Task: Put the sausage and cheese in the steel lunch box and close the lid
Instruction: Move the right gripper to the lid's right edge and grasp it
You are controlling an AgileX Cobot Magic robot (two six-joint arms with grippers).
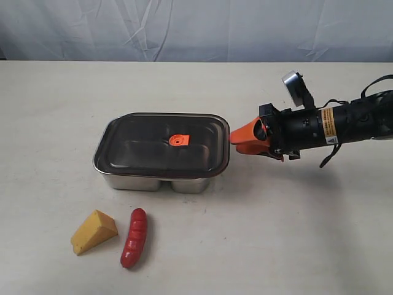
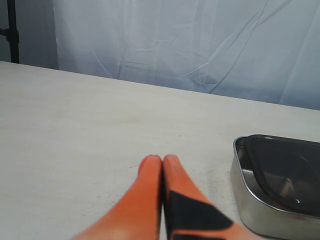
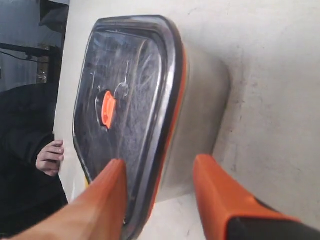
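Writing: only a yellow label w/ black print (image 1: 330, 126) on the black R arm, too small to read. No brand legible on box or lid.

R pincer (image 1: 233, 136): matte orange plastic fingers (image 3: 112, 192), part open. One finger is over the lid edge, the other alongside the box's end wall, so the rim sits btwn them. Contact can't be told; nothing gripped.

Dark smoky translucent rectangular lid (image 1: 161, 146), rounded corners, sits on the shiny stainless-steel lunch box (image 1: 147, 181), right at the R pincer tips. There's a small orange-red valve (image 1: 178, 141) at the lid centre. The divider shows faintly through the lid.

Yellow-orange wedge of toy cheese (image 1: 93, 232) and glossy red ridged toy sausage (image 1: 134, 237) lie on the off-white matte worktop (image 1: 276, 233), outside the box. Both are well apart from the R pincer, beyond the box from it. They're side by side, not touching, sausage the nearer to the pincer.

L pincer (image 2: 162, 161): orange fingers pressed together, nothing btwn, above bare worktop. The box corner is near, ahead and off to one side.

Wrinkled pale cloth backdrop (image 1: 184, 27). A person's hand (image 3: 50, 156) shows past the box's far end from the R pincer.
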